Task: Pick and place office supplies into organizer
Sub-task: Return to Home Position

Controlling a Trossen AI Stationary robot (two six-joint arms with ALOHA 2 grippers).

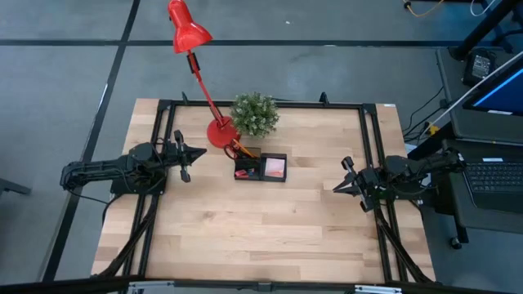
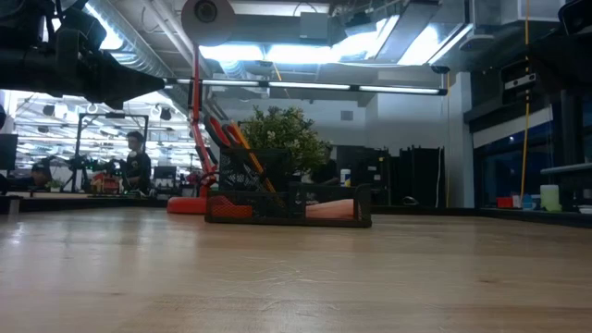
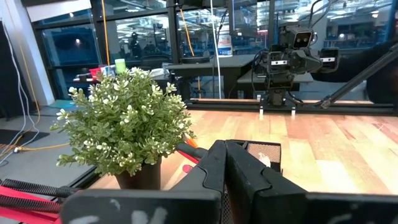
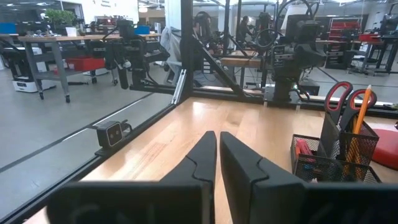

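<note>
Black mesh organizer (image 4: 318,168) — scissors (image 4: 341,98), pencils (image 4: 361,118) upright, pink pad (image 1: 276,167) inside.

A red lamp (image 1: 189,31) stands just beside a potted plant (image 1: 255,113).

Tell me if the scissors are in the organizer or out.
In. The red-handled scissors stand handles-up inside the black mesh organizer, beside an orange pencil.
</note>
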